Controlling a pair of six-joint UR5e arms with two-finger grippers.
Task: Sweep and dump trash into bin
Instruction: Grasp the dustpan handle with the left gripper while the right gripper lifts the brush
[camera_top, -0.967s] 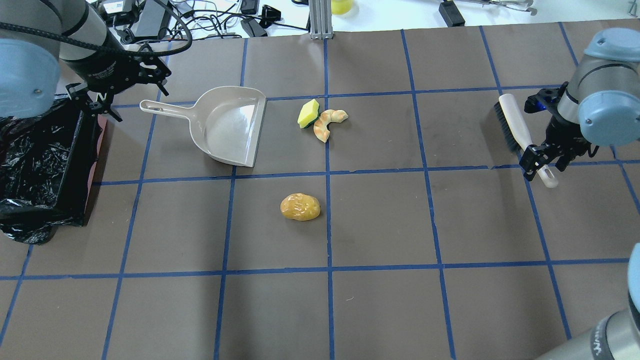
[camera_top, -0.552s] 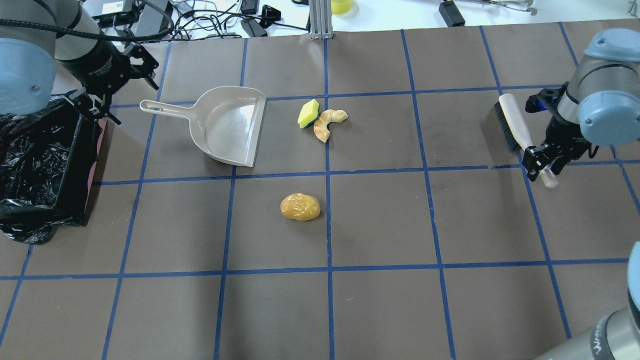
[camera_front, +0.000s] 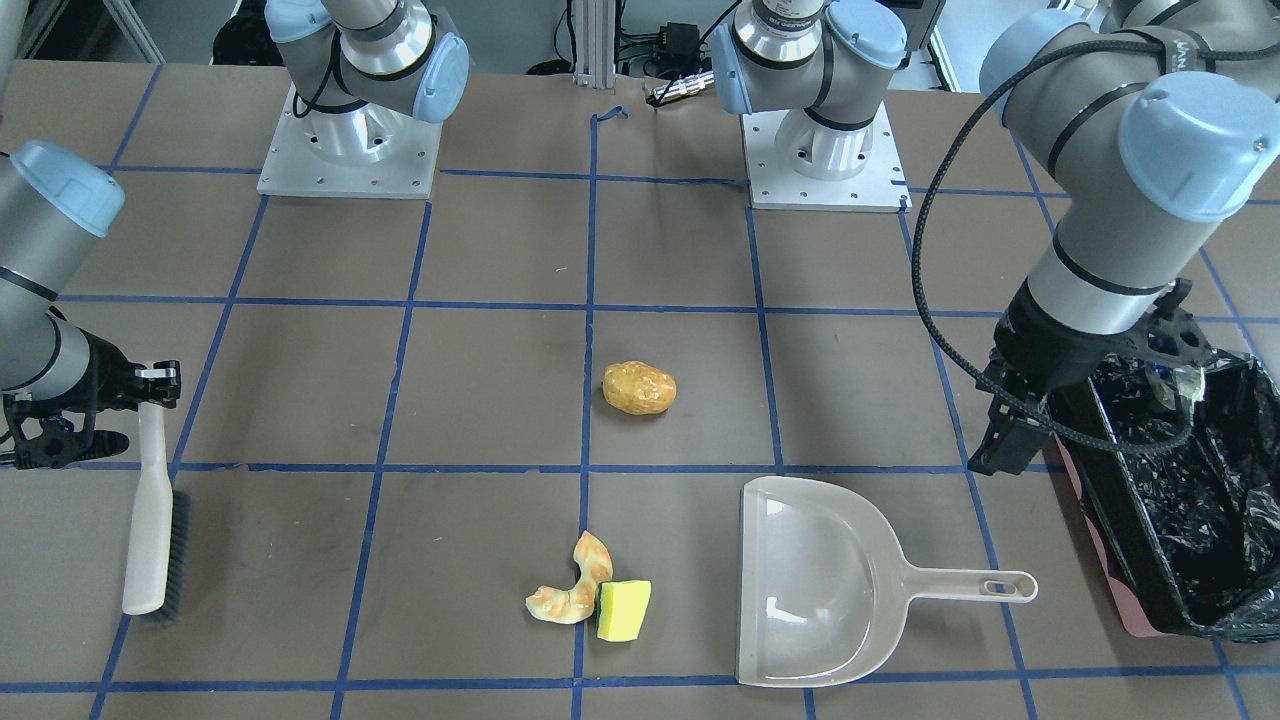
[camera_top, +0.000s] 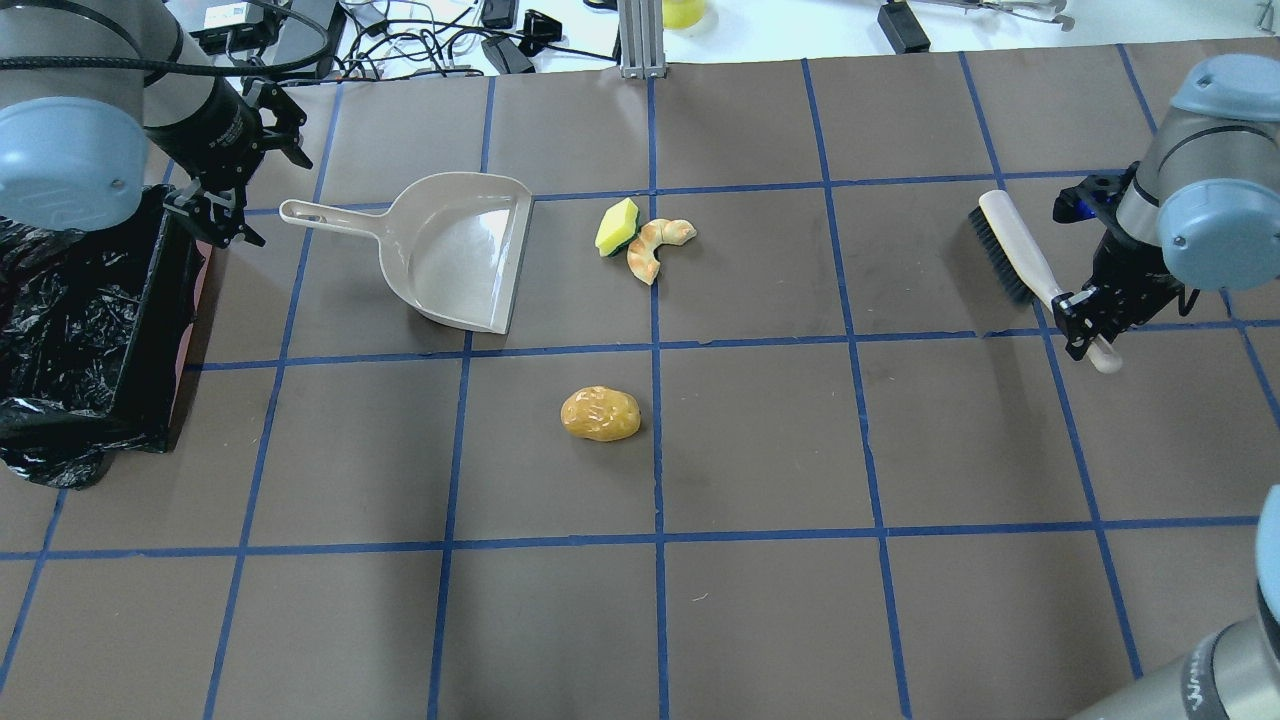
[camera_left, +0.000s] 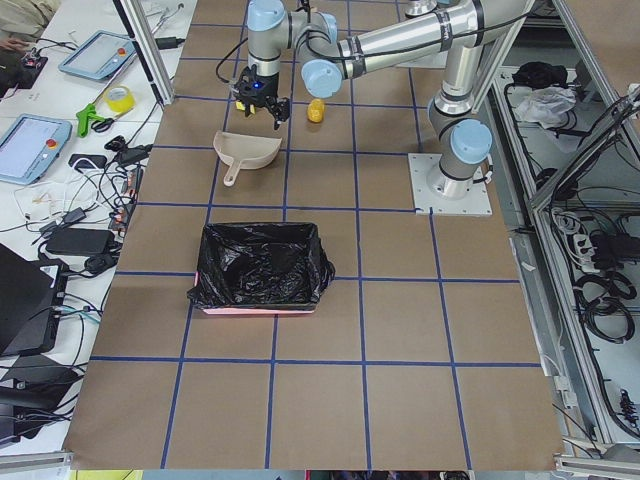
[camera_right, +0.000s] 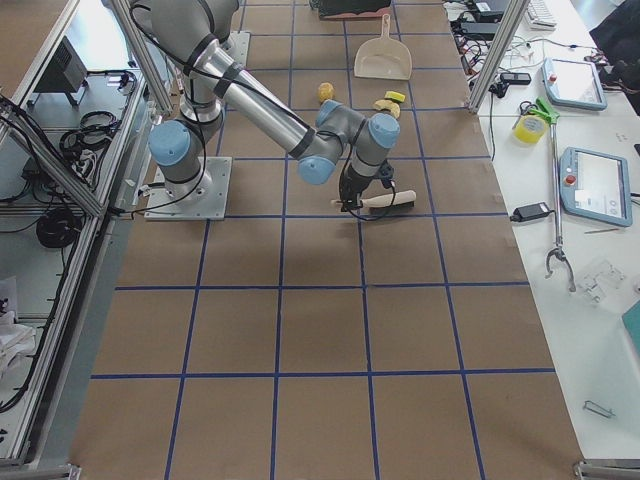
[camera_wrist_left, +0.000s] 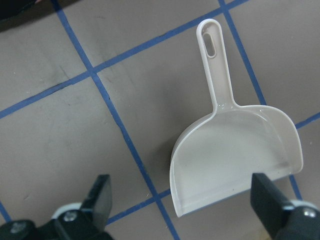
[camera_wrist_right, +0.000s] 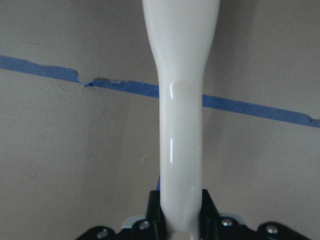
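The trash lies on the brown mat: a golden potato-like piece (camera_top: 600, 414), and a curved croissant-like piece (camera_top: 655, 245) touching a yellow-green sponge block (camera_top: 617, 227). The beige dustpan (camera_top: 460, 250) lies left of them, mouth toward them. The bin (camera_top: 195, 300), black-lined, stands at the left edge. My left gripper (camera_top: 215, 215) hovers open between the bin and the dustpan's handle (camera_wrist_left: 215, 65), holding nothing. My right gripper (camera_top: 1085, 325) is shut on the handle of the beige brush (camera_top: 1010, 245), near its end.
Blue tape lines grid the mat. Cables, boxes and a metal post (camera_top: 637, 40) crowd the far table edge behind the dustpan. Both arm bases (camera_front: 825, 150) stand at the robot's side.
The right gripper's fingers closed onto the brush handle, and the brush head swung slightly left. The left gripper moved away from the bin's corner toward the far side, near the dustpan handle.
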